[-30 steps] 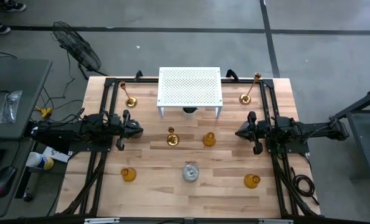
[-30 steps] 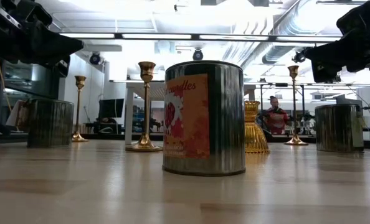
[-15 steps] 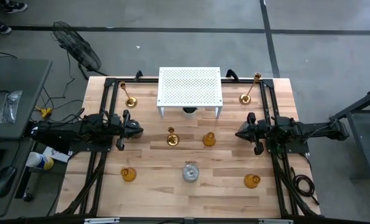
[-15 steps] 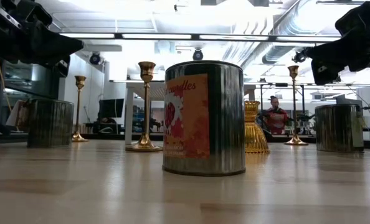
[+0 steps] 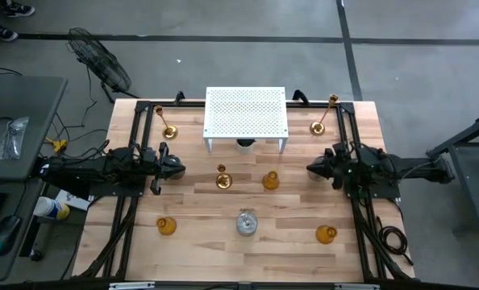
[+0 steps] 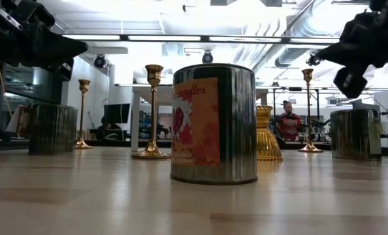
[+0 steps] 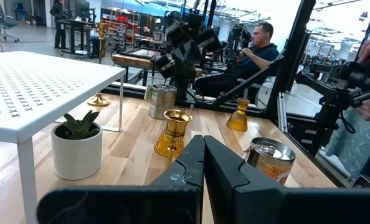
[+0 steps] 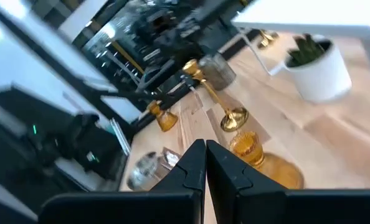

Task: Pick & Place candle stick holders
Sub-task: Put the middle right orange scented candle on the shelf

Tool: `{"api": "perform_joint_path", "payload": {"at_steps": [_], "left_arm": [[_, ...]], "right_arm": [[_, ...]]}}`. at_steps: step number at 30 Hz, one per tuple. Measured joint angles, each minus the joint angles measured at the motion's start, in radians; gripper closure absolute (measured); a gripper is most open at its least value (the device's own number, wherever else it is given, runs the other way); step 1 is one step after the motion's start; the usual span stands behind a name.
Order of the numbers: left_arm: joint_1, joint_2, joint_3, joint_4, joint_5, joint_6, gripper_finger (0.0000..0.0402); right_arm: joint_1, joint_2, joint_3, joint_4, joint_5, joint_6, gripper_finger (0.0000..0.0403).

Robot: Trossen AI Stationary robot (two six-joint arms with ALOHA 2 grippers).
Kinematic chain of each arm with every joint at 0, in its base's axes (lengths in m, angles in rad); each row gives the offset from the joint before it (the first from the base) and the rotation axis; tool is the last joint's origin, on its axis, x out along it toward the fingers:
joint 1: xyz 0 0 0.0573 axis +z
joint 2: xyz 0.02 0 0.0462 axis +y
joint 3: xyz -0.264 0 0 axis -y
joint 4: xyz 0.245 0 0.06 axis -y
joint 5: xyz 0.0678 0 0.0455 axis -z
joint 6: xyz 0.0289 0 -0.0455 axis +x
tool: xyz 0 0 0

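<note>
Wooden table (image 5: 296,211), white rack (image 5: 246,113), candle stick holders (image 5: 223,180), potted plant (image 7: 77,148)

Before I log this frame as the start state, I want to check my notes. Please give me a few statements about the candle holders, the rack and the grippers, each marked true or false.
1. The left gripper is shut and holds nothing. True.
2. The silvery-grey jar-like holder with the red label lies tipped on its side. False: it stands upright on the wooden table.
3. A small white pot with a green plant sits under the white perforated metal rack. True.
4. The right gripper grips a slim gold brass candlestick. False: it is shut on nothing, and the candlestick stands apart from it.
</note>
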Motion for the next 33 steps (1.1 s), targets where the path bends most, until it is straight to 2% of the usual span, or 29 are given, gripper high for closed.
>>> {"api": "perform_joint_path", "payload": {"at_steps": [2,5,9,13,16,19,23,29,31,33], "left_arm": [[0.0,0.0,0.0,0.0,0.0,0.0,0.0402],[0.0,0.0,0.0,0.0,0.0,0.0,0.0402],[0.0,0.0,0.0,0.0,0.0,0.0,0.0402],[0.0,0.0,0.0,0.0,0.0,0.0,0.0402],[0.0,0.0,0.0,0.0,0.0,0.0,0.0402],[0.0,0.0,0.0,0.0,0.0,0.0,0.0402],[0.0,0.0,0.0,0.0,0.0,0.0,0.0402],[0.0,0.0,0.0,0.0,0.0,0.0,0.0402],[0.0,0.0,0.0,0.0,0.0,0.0,0.0402],[0.0,0.0,0.0,0.0,0.0,0.0,0.0402]], "right_arm": [[-0.022,0.017,0.046,-0.08,-0.004,0.071,0.0398],[-0.048,0.043,0.116,-0.181,-0.018,0.096,0.0398],[-0.083,0.099,0.22,-0.389,0.012,0.193,0.0397],[-0.118,0.18,0.335,-0.59,0.001,0.22,0.0371],[-0.135,0.25,0.415,-0.714,0.006,0.218,0.0327],[-0.146,0.327,0.484,-0.826,0.054,0.192,0.0267],[-0.162,0.439,0.549,-0.933,0.104,0.194,0.0171],[-0.188,0.576,0.583,-1.003,0.172,0.24,0.0027],[-0.194,0.614,0.583,-0.994,0.175,0.27,0.0012],[-0.2,0.653,0.583,-0.996,0.168,0.297,0.0019]]}}
